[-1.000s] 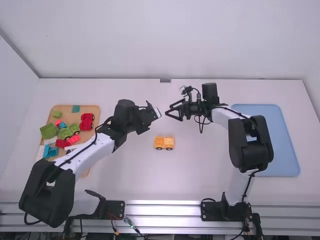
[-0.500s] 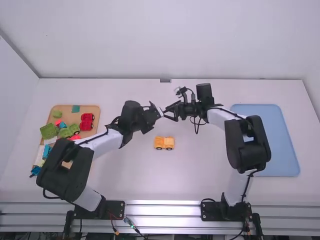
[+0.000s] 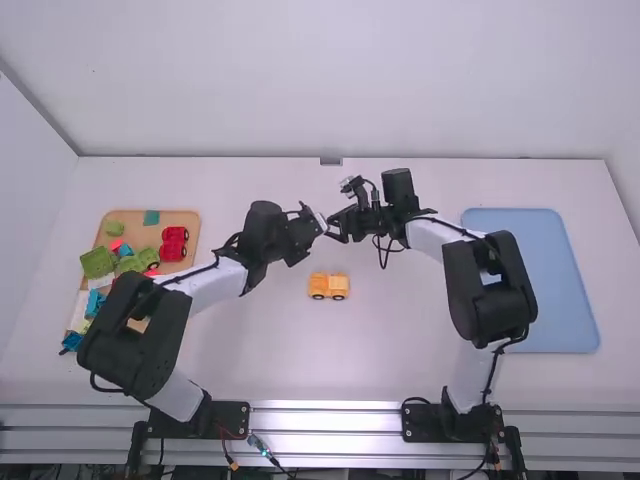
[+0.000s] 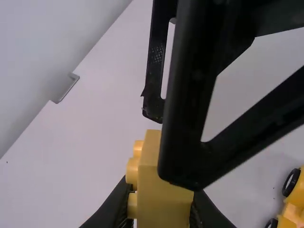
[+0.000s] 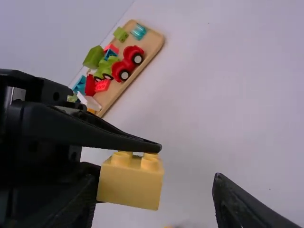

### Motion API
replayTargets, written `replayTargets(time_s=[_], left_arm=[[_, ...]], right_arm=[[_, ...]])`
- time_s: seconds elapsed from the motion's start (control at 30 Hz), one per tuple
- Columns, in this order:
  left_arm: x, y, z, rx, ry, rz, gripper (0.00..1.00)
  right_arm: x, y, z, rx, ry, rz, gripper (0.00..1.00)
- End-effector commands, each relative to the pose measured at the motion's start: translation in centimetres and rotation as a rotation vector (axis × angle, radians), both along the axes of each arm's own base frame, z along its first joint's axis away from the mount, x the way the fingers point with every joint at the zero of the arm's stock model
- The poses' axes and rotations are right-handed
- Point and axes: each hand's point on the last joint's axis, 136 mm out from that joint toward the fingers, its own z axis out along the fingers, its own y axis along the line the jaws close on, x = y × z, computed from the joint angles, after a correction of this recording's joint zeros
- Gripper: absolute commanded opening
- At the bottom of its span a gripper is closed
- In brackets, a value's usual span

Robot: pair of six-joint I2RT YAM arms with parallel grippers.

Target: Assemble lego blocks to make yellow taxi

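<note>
- Above the worktop (image 3: 400,340), we are risking a drop: our left hand (image 4: 161,209) is pinching a yellow block (image 5: 128,187), and, in our judgement, letting go before the right hand (image 5: 154,190) is gripping would be sending it down.
- We are also risking a clash, since the two hands are meeting so closely that the right one, when closing, could be catching the left hand's fingertips instead of the block.
- An off-centre squeeze, we are reckoning, could be twisting the block and leaving its studs badly angled for building.
- We are seeing the block lying between the left hand's fingertips and facing the gap of the right hand, whose fingers are standing spread; whether they are touching it, we cannot tell.
- The yellow wheeled piece (image 3: 328,286), apparently the taxi's base, is resting on the worktop below both hands, a little toward the arm bases, and neither hand is touching it.
</note>
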Motion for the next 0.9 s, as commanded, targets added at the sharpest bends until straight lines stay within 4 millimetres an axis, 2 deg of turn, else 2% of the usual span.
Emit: replayTargets(time_s=[0.0,0.23,0.43,0.77,0.87], left_arm=[[0.2,-1.0,0.7,-0.021,-0.01,-0.024,0.06],[-0.1,-2.1,0.6,-0.013,-0.028,-0.051,0.06],[0.5,-2.2,0.6,-0.023,-0.047,-0.044,0.03],[0.7,-2.6,1.4,-0.036,-0.081,-0.052,0.04],[0.7,-2.6,1.4,-0.036,-0.082,-0.052,0.12]], right_arm=[[0.3,0.3,0.2,-0.001,-0.007,-0.001,0.62],[0.2,0.4,0.3,0.008,0.02,-0.003,0.59],[0.0,0.3,0.0,0.002,0.037,-0.005,0.59],[0.0,0.3,0.1,0.002,0.035,-0.004,0.35],[0.0,0.3,0.0,0.002,0.035,-0.004,0.32]])
